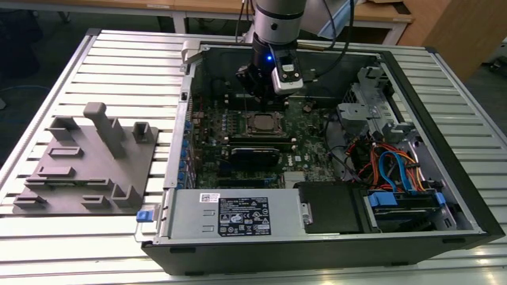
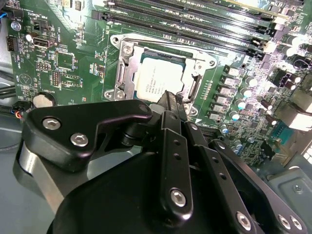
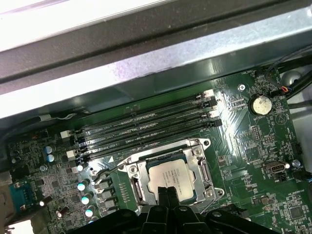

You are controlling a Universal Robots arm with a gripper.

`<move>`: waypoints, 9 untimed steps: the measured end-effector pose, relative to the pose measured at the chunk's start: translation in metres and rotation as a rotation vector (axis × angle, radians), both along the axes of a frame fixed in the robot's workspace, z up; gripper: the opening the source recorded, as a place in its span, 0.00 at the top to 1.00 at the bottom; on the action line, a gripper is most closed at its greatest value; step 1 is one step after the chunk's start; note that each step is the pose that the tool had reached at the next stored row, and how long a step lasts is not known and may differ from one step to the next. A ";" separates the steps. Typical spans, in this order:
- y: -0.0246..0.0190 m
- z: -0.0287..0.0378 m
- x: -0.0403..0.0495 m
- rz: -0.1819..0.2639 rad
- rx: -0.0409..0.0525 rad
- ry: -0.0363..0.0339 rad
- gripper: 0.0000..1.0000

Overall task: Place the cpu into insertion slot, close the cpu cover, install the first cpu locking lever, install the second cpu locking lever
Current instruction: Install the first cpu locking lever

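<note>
A: The arm is down inside the open computer case (image 1: 317, 261), and the gripper (image 2: 171, 95) hangs right at one edge of the cpu (image 2: 157, 80).

B: How's the claw?

A: Pressed together. The two slim black fingertips (image 2: 167, 103) sit side by side with barely a sliver between them, nothing pinched. Whether they touch the chip, I can't tell from either wrist view.

B: And the chip?

A: It lies flat in the insertion slot (image 2: 161, 53), a dull silver-grey square with a matte top. The cpu cover (image 2: 125, 68), a thin shiny metal frame with a big square window, lies flat around it, and the chip shows through the window.

B: Around it?

A: A green circuit board (image 2: 68, 63) speckled with tiny parts. Long narrow black memory slots (image 2: 195, 24) run parallel, just beside the socket. A round silvery coin battery (image 3: 259, 104) sits well apart from it.

B: Wider shot?

A: Blue and orange cables (image 1: 396, 169) bunch at the exterior view's right. A silver labelled box (image 1: 237, 217) sits at the case's near side. On the exterior view's left, a grey moulded fixture plate (image 1: 87, 172) with upright posts lies on the ribbed metal table (image 1: 111, 53), beside the case.
</note>
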State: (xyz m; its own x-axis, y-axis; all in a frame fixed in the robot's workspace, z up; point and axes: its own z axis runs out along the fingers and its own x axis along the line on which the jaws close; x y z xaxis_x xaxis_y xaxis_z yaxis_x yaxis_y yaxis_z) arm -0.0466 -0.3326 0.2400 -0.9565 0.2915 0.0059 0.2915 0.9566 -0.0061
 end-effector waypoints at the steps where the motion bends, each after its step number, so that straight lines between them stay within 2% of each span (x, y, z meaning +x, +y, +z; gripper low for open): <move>1: 0.0000 0.0000 0.0000 0.002 0.0000 0.0000 0.90; 4: 0.0000 0.0000 -0.0001 0.017 -0.0001 0.0000 0.90; 9: 0.0000 0.0000 -0.0002 0.071 -0.0001 0.0000 0.90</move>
State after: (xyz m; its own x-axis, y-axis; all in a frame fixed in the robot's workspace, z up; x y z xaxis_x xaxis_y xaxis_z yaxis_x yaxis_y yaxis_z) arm -0.0469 -0.3326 0.2400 -0.9748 0.2232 0.0059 0.2232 0.9748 -0.0062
